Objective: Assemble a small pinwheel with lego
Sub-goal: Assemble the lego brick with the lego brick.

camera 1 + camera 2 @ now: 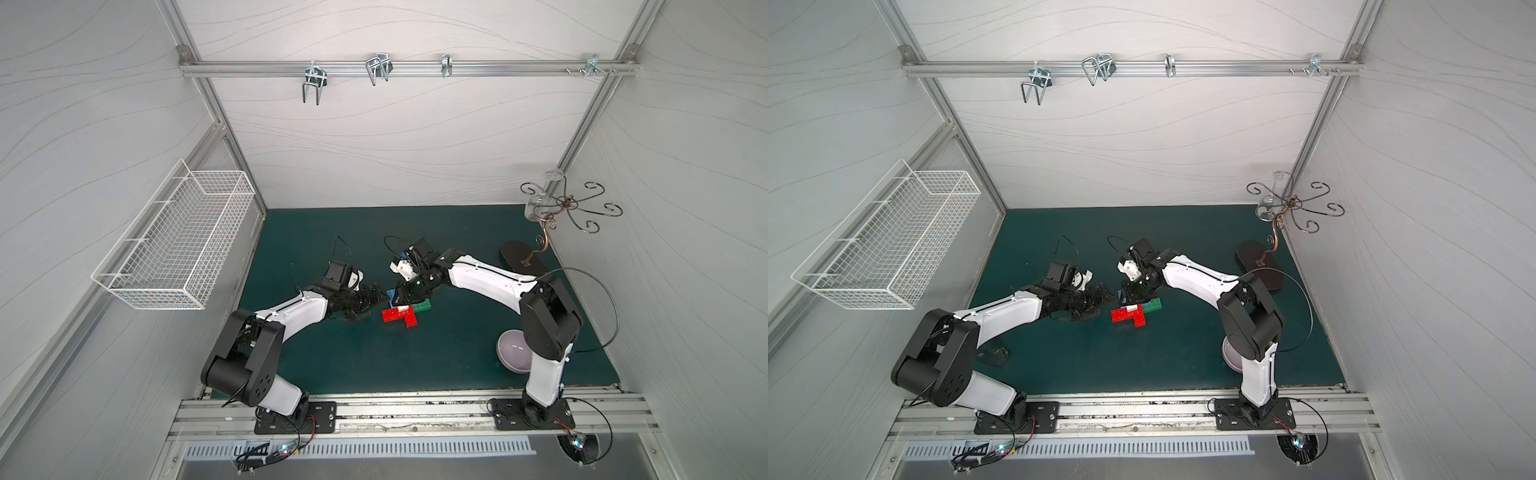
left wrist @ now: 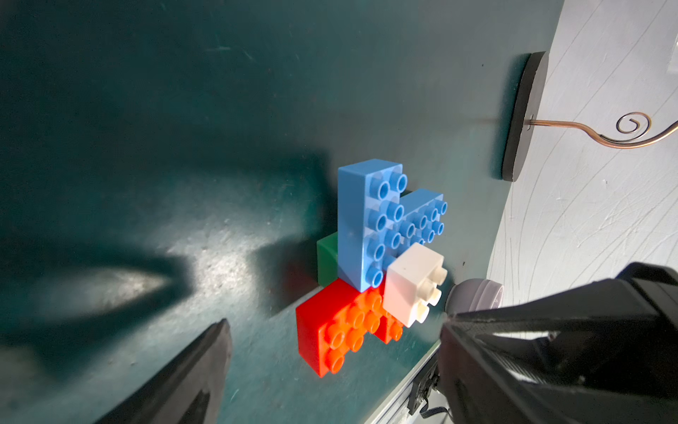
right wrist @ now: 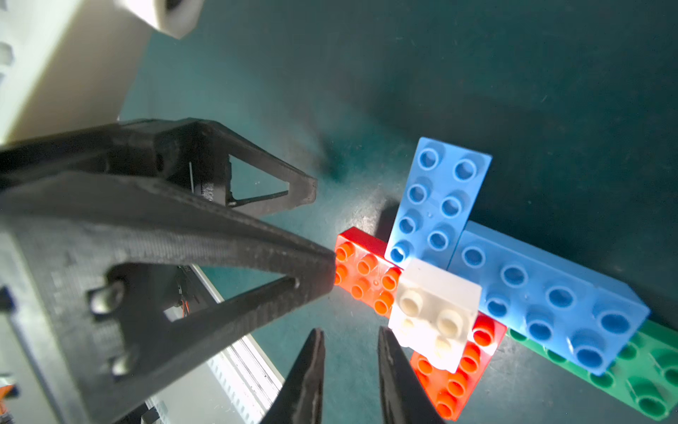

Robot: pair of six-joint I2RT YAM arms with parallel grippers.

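Note:
The pinwheel (image 1: 405, 312) (image 1: 1128, 314) lies flat on the green mat. It has two red bricks (image 3: 367, 273), two blue bricks (image 3: 543, 293), a white square (image 3: 433, 312) on top at the middle, and a green brick (image 3: 642, 385) under a blue one. My left gripper (image 1: 374, 296) (image 2: 334, 325) is open just left of the build. One of its fingertips (image 3: 328, 271) is at the end of a red brick. My right gripper (image 1: 402, 298) (image 3: 350, 337) hangs over the blue side. It is open and empty, its tips beside the white square.
A lilac bowl (image 1: 512, 351) sits by the right arm's base. A hook stand on a dark oval base (image 1: 519, 257) stands at the back right. A white wire basket (image 1: 178, 245) hangs on the left wall. Metal rails run along the mat's front edge.

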